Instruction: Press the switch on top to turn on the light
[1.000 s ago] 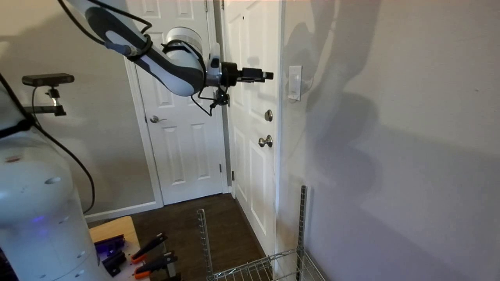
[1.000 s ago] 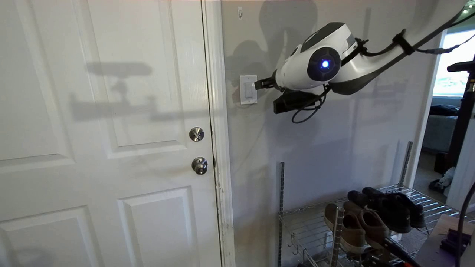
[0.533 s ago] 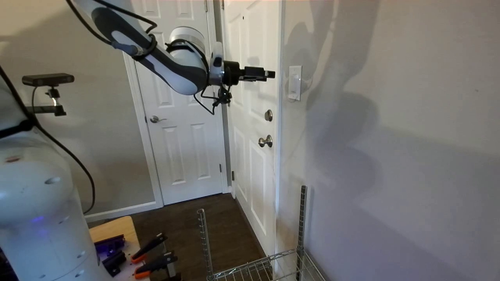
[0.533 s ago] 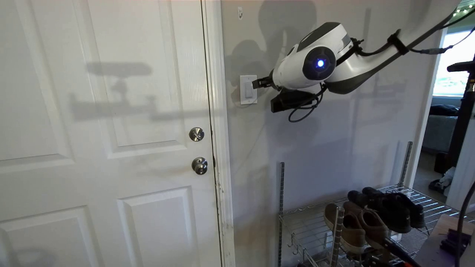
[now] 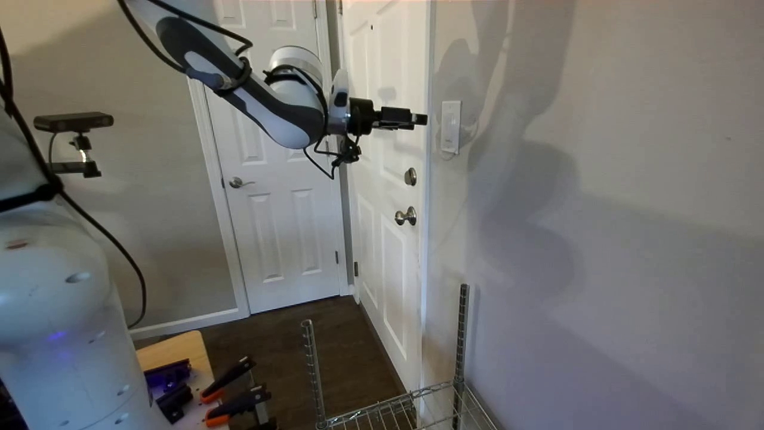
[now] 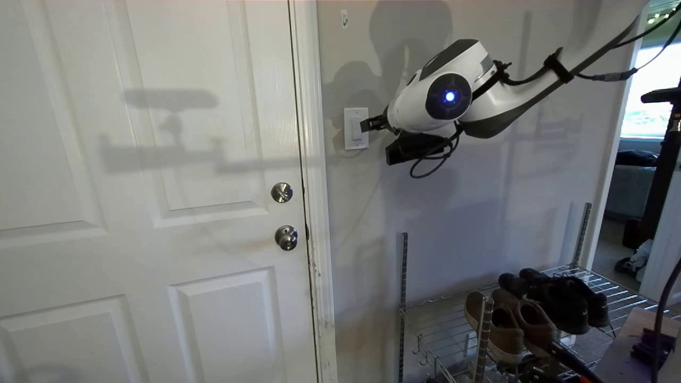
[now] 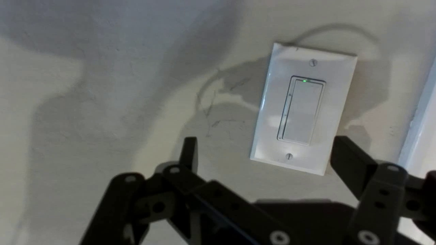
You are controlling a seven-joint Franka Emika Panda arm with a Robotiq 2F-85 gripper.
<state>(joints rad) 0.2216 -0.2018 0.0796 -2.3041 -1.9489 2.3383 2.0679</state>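
The switch [image 7: 303,110] is a white upright wall plate with a flat paddle in its middle and a small green light at the paddle's top. It looks slightly tilted in the wrist view. It also shows on the wall in both exterior views [image 5: 451,127] [image 6: 351,133]. My gripper [image 7: 265,146] is open and empty, its black fingers wide apart. In the wrist view the switch lies above and between the fingertips, closer to the right one. In an exterior view the gripper [image 5: 421,119] points at the switch with a gap left. In an exterior view the fingertips [image 6: 366,125] overlap the plate's right edge.
A white door [image 6: 213,159] with a deadbolt [image 6: 282,192] and a round knob [image 6: 287,238] stands beside the switch. A wire rack [image 6: 441,319] with shoes [image 6: 505,324] stands below along the wall. Clamps [image 5: 236,391] lie on a small table by the robot base.
The arm and gripper have moved closer to the wall and switch, rightward in one view and leftward in the other, and slightly lower in the last half second. The switch looks unchanged.
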